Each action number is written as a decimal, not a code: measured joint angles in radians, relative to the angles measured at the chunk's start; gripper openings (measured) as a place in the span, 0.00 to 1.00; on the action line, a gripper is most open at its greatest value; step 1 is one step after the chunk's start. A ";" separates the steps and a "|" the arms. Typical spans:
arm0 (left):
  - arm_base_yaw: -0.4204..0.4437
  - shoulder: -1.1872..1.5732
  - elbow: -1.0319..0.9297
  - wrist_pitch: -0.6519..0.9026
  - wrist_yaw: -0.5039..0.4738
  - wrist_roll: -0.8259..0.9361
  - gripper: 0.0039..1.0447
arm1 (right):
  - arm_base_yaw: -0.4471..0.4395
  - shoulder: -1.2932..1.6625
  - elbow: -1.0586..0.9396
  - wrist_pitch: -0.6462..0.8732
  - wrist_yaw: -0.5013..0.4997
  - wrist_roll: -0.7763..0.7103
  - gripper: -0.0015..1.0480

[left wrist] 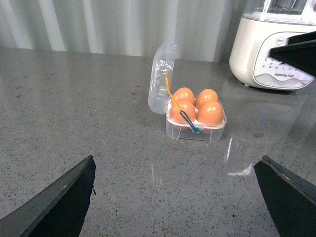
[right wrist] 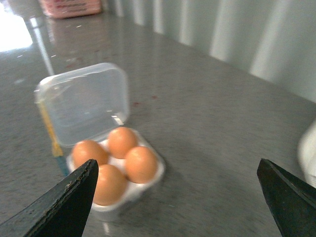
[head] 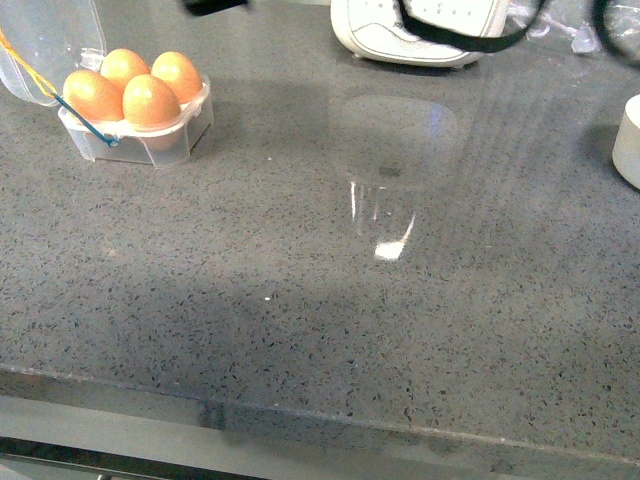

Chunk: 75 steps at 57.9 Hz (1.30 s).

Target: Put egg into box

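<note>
The clear four-cell box (head: 140, 140) stands at the far left of the grey counter with its lid (head: 45, 40) open. All its cells hold orange-brown eggs (head: 150, 100); I cannot tell the task's egg from the others. The box also shows in the left wrist view (left wrist: 195, 129) with its eggs (left wrist: 211, 112), and in the right wrist view (right wrist: 123, 192) with its eggs (right wrist: 140, 164). My left gripper (left wrist: 175, 197) is open and empty, well short of the box. My right gripper (right wrist: 177, 197) is open and empty, raised above the counter, still short of the box. Dark parts of my grippers and arms show at the top edge of the front view.
A large white appliance (head: 420, 30) stands at the back of the counter, also in the left wrist view (left wrist: 271, 49). A white round bowl (head: 628, 140) sits at the right edge. The counter's front edge (head: 300, 410) runs along the bottom.
</note>
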<state>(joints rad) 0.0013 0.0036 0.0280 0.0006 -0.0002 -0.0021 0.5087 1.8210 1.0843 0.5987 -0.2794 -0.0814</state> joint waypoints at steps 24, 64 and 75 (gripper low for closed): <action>0.000 0.000 0.000 0.000 0.000 0.000 0.94 | -0.490 -0.529 -0.621 0.186 0.269 0.106 0.93; 0.000 0.000 0.000 0.000 0.000 0.000 0.94 | -0.678 -1.061 -0.977 0.043 0.119 0.071 0.19; 0.000 0.000 0.000 0.000 0.000 0.000 0.94 | -0.620 -1.195 -1.022 -0.044 0.174 0.071 0.03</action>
<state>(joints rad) 0.0013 0.0036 0.0280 0.0006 -0.0002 -0.0021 -0.1108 0.6262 0.0620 0.5549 -0.1051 -0.0105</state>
